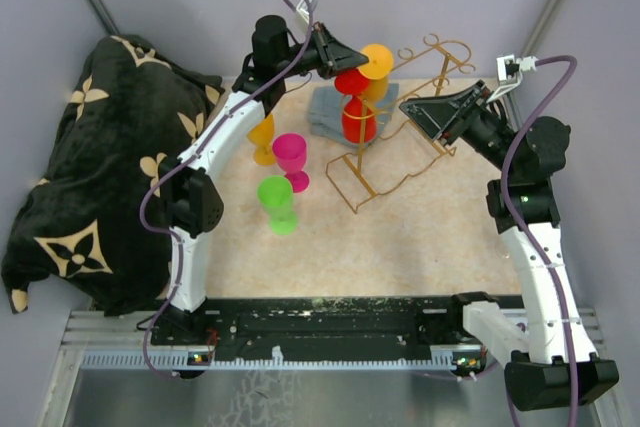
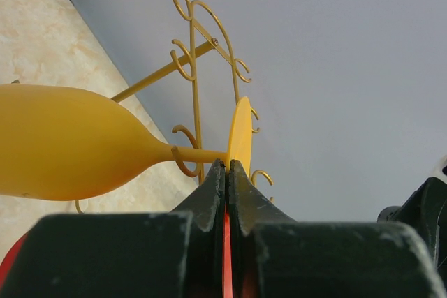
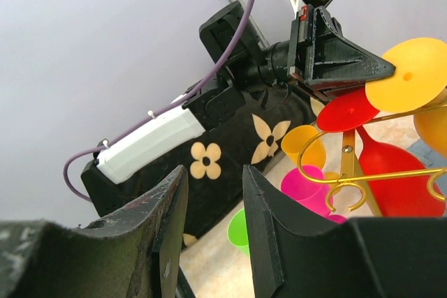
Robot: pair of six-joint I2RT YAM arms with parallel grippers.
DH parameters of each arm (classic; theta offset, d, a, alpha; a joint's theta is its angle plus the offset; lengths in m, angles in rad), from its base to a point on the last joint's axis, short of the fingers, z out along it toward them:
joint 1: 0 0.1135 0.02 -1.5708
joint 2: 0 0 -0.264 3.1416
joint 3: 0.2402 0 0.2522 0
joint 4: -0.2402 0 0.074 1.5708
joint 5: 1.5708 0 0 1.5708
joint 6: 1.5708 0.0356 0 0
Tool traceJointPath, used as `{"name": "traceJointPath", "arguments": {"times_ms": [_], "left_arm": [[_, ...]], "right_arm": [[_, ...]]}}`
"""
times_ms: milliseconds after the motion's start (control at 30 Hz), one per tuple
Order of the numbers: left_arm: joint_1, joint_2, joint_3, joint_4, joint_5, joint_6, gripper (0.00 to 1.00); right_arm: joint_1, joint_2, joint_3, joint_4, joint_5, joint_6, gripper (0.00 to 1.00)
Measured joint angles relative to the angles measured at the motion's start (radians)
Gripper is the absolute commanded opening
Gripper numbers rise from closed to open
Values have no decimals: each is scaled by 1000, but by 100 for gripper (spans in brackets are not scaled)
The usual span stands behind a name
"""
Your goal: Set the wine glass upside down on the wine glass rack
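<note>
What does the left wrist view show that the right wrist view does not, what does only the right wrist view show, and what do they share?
Only the left wrist view: the yellow wine glass's full bowl and stem, lying sideways before the camera. Only the right wrist view: the pink glass, the green glass and the black flowered blanket. Both: the right gripper, the left gripper shut on the yellow glass's foot, and the gold wine glass rack.

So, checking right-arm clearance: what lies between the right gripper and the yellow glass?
Curled rail ends of the gold rack and the hung red glass, seen in the right wrist view.
</note>
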Motion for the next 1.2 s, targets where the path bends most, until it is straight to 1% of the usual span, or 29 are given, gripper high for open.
{"name": "traceJointPath", "arguments": {"times_ms": [33,100,167,200,267,300,367,433,733,867,1200], "left_arm": [[0,0,1,-3,3,0,1],[0,0,2,-3,9,0,12],[0,0,2,-3,12,3,11],[0,0,2,-3,13,3,13],[0,0,3,-3,14,3,20],[0,0,3,-3,14,2,21],[0,0,6,-2,17,3,27],[0,0,8,-1,18,3,38],[1,0,13,18,24,3,44],[0,0,13,18,25,3,44],[0,-9,10,13,18,27,49]], "right_arm": [[0,0,0,0,0,0,38],[0,0,0,0,3,1,38],[0,0,0,0,4,4,38],[0,0,0,0,4,4,38],[0,0,0,0,5,4,38],[0,0,0,0,5,4,38],[0,0,0,0,6,4,38],[0,0,-1,0,7,5,38],[0,0,-19,7,8,6,38],[0,0,-20,8,8,6,38],[0,0,-20,8,8,6,38]]}}
